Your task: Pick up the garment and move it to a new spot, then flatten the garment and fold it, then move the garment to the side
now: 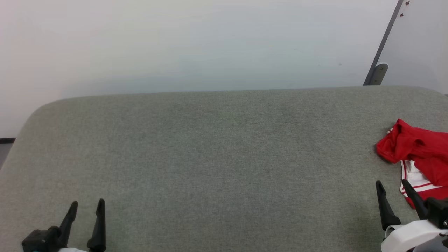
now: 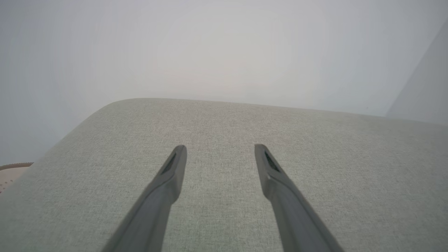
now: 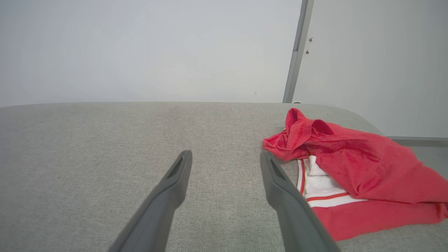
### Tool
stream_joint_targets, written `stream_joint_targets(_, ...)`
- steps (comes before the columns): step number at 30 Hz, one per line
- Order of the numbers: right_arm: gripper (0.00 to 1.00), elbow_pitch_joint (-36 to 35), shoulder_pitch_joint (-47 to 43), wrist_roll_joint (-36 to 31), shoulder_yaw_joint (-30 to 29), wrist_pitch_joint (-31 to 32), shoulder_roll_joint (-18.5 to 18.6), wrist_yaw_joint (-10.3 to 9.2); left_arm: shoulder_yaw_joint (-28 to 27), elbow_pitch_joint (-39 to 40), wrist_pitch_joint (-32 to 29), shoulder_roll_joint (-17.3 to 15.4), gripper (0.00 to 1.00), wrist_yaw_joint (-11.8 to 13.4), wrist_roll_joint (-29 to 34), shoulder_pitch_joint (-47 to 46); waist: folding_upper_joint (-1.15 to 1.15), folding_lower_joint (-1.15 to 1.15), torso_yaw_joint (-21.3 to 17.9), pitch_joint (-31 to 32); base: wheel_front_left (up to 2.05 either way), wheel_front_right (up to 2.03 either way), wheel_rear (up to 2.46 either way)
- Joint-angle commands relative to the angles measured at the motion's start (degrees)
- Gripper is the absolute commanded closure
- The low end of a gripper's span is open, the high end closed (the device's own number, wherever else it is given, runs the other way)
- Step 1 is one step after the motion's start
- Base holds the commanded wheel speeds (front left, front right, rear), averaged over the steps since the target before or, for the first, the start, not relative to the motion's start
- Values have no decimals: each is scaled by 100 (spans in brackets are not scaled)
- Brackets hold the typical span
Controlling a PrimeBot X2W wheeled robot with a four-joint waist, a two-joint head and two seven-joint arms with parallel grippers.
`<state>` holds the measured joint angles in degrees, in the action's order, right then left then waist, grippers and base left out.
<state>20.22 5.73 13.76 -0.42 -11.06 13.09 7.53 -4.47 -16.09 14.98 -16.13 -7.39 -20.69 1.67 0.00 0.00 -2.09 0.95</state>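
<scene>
garment (image 1: 420, 150): crumpled heap at the right edge of the grey worktop (image 1: 224, 147), white striped sleeve showing
right end effector (image 1: 391, 182): fingers spread wide, empty, just beside the garment's left side
left end effector (image 1: 88, 202): spread wide, empty, well apart from it
long axis: bunched, roughly far-to-near; heading unclear

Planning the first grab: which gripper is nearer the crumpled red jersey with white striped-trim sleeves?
Right. The right gripper hangs open just left of the crumpled red jersey. The left gripper, open, is far across the grey fabric surface.
</scene>
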Motion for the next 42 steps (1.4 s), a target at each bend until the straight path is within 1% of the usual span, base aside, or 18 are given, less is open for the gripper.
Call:
stream_joint_targets(1,0,-43,-76,-27,-27,17,-21,-10,15,-1,21,0,0,-11,-48,45,0,0,2,-5,0,0,0)
stream_joint_targets(12,0,-178,-157,-76,-68,74,-74,-10,108,72,21,-37,0,-11,-148,35,0,0,39,-26,0,0,0)
stream_joint_targets(14,0,-185,-160,-80,-77,83,-96,-10,88,83,21,-1,0,-12,-204,43,0,0,51,-30,0,0,0)
stream_joint_targets(15,100,-162,-113,-44,-68,78,-81,0,89,76,0,-8,100,-1,-176,0,0,0,52,-30,0,0,0)
stream_joint_targets(19,100,27,-227,-15,-57,107,-173,1,126,-107,-37,134,100,0,-183,64,0,0,55,-31,0,0,0)
stream_joint_targets(32,100,-79,-156,1348,-175,411,-319,0,55,-52,-412,337,100,-2,-1391,-100,0,0,71,-39,0,0,0)
stream_joint_targets(42,100,-172,-126,2271,-229,593,-416,-1,20,-7,-654,474,100,-3,-2210,-202,0,0,84,-46,0,0,0)
